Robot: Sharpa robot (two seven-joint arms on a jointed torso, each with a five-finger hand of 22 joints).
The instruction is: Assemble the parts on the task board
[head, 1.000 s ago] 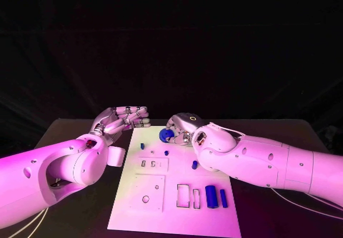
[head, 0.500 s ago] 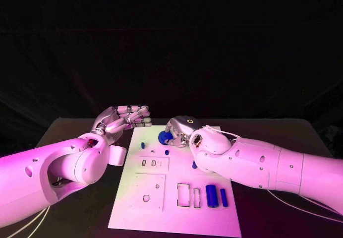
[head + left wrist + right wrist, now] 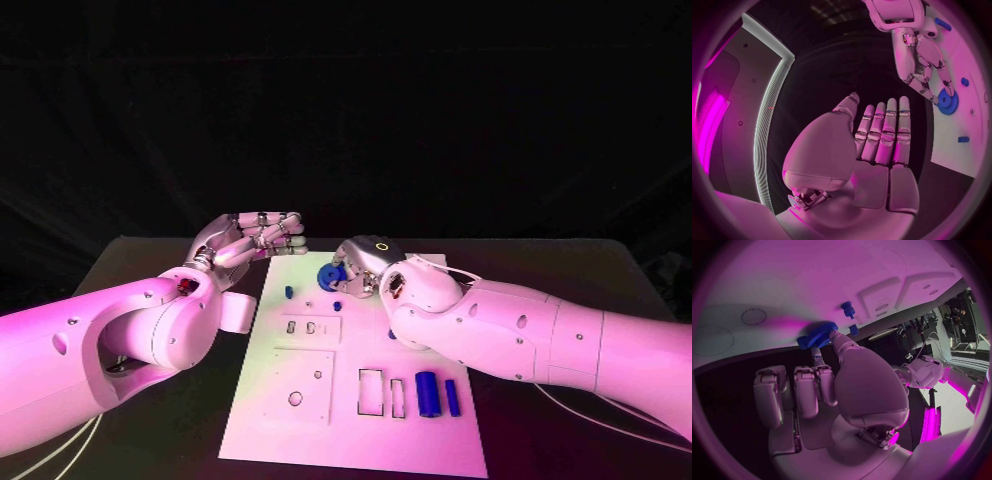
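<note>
Barely any shift since before: right hand still pinches the blue gear, lying flat at the task board's far edge; left hand hovers empty, fingers together.

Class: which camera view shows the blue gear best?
The left wrist view: the blue gear shows its toothed rim under the right hand. The right wrist view shows it edge-on behind the fingers; in the head view it is small and partly covered.
</note>
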